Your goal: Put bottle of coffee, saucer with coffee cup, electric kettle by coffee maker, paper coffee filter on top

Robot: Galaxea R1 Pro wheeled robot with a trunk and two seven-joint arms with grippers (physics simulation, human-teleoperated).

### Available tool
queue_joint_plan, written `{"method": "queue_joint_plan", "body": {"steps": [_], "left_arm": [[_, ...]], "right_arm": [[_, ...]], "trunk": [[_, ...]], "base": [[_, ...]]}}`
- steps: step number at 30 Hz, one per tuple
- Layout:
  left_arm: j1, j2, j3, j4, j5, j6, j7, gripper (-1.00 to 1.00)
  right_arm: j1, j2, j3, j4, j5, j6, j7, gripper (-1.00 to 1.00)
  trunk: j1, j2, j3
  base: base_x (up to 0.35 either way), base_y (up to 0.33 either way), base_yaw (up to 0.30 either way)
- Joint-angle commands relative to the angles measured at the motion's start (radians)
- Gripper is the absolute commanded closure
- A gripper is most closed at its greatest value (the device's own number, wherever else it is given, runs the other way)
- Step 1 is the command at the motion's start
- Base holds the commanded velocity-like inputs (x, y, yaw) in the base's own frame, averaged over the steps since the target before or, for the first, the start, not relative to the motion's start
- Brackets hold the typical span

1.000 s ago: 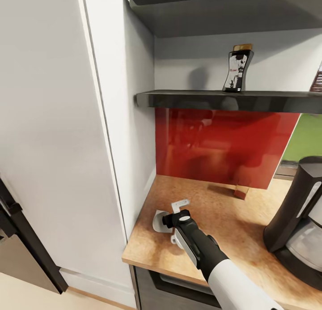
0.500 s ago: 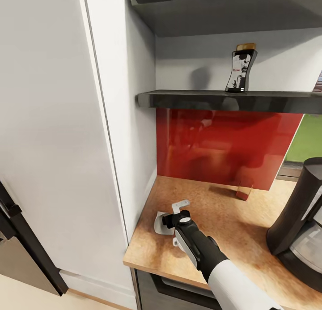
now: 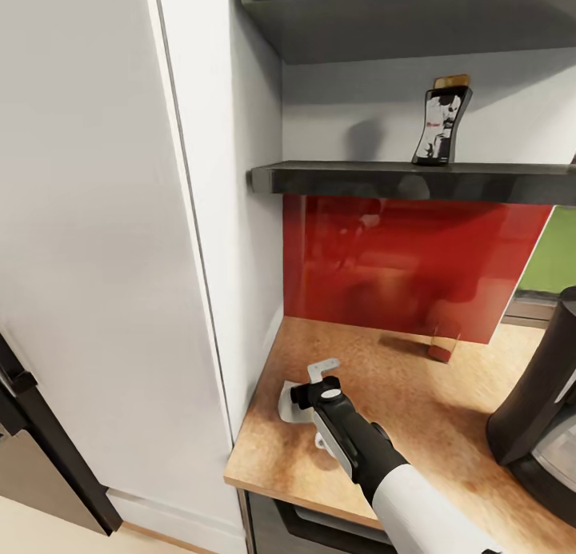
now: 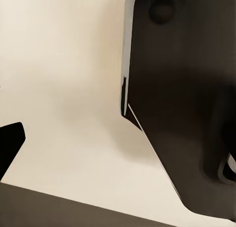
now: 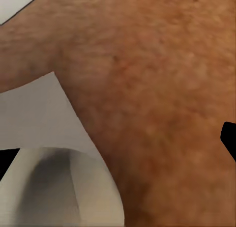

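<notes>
Tan wood-grain countertop (image 3: 384, 394) is stretching under me, with a red backsplash (image 3: 400, 266) behind and the coffee maker (image 3: 540, 410) sitting at its right end. I am hanging my right gripper (image 3: 308, 402) low over a white paper coffee filter (image 5: 54, 187) lying near the counter's corner; I cannot tell whether its jaws are parted. Up on the dark shelf (image 3: 416, 178), the bottle of coffee (image 3: 442, 121) is standing upright.

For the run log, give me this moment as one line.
right gripper: over paper filter on countertop | bottle of coffee: on shelf | coffee maker: on countertop
</notes>
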Motion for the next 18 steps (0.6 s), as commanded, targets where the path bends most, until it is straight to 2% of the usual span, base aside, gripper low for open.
{"method": "queue_joint_plan", "body": {"steps": [1, 18], "left_arm": [[0.001, 0.000, -0.001, -0.002, 0.006, -0.001, 0.000, -1.00], [0.001, 0.000, -0.001, -0.002, 0.006, -0.001, 0.000, -1.00]], "right_arm": [[-0.001, 0.000, 0.003, 0.001, -0.010, 0.003, -0.009, -1.00], [-0.001, 0.000, 0.003, 0.014, -0.010, 0.003, -0.009, -1.00]], "trunk": [[0.001, -0.002, -0.002], [0.001, -0.002, -0.002]], "base": [[0.028, 0.018, 0.000], [0.003, 0.002, 0.000]]}}
